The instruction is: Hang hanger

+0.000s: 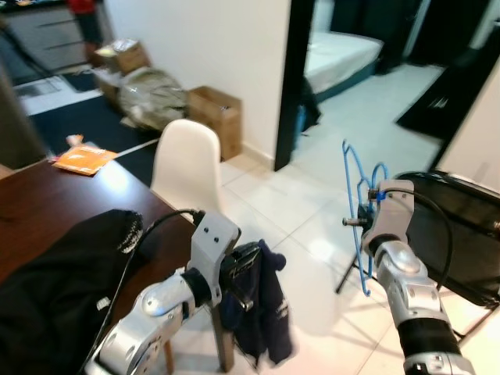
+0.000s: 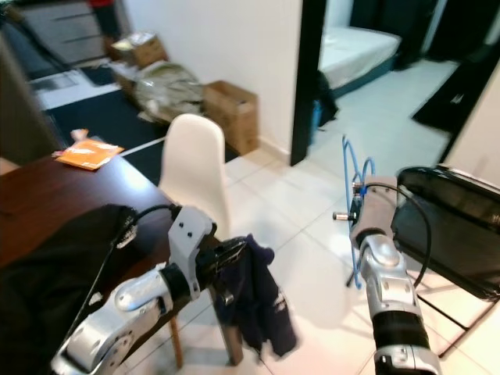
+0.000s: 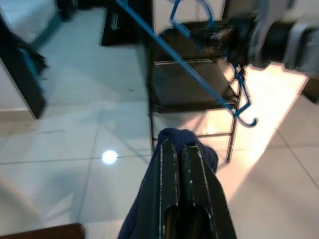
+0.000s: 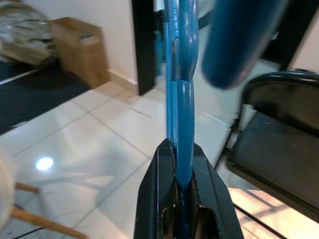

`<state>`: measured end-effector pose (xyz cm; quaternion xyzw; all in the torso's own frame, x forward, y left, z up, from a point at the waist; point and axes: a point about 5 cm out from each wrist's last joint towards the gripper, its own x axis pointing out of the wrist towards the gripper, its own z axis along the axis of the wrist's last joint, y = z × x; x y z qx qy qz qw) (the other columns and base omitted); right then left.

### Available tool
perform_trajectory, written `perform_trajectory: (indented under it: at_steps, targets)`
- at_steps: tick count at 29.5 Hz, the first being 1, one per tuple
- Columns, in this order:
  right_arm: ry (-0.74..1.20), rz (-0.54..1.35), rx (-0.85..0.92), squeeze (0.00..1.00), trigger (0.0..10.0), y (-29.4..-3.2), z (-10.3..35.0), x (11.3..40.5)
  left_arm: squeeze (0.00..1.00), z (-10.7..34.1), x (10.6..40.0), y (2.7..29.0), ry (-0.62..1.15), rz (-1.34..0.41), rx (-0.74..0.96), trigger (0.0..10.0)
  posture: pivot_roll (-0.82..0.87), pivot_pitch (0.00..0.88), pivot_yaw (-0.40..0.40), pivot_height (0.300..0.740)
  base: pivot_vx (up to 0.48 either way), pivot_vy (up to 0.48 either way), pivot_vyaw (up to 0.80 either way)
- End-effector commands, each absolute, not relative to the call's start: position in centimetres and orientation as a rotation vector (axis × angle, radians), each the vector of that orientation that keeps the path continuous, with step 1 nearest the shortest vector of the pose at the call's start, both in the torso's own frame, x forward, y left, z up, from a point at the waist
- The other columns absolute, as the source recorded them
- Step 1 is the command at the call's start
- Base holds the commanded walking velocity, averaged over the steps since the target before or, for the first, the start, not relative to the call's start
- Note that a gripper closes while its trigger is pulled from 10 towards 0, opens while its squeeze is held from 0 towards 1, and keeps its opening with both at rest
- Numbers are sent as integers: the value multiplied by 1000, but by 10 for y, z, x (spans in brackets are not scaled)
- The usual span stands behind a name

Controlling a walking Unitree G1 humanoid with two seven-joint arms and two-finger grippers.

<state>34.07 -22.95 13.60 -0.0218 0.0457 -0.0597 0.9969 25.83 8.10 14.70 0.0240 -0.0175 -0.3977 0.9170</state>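
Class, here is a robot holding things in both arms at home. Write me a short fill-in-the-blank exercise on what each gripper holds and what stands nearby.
1. The right gripper is shut on a hanger whose colour is ____.
2. The left gripper holds a dark blue ____.
3. Beside the wooden table stands a ____ chair.
4. Against the wall sits an open cardboard ____.

Missing words: blue; garment; white; box
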Motion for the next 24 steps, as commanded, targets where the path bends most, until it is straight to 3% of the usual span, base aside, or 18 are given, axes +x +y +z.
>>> perform_trajectory:
  at_steps: [1,17,24]
  targets:
    - [103,-125,-49,0,10000,-230,132,340,0,146,258,80,-40,-827,61,10000,10,0,23,740,0,-454,-788]
    - [88,-99,-107,0,10000,-223,138,344,0,149,262,80,-77,-797,10,10000,8,0,3,740,0,-452,-766]
    - [92,-91,-108,0,10000,-222,138,346,0,155,264,84,-100,-813,2,10000,8,0,3,740,0,0,-771]
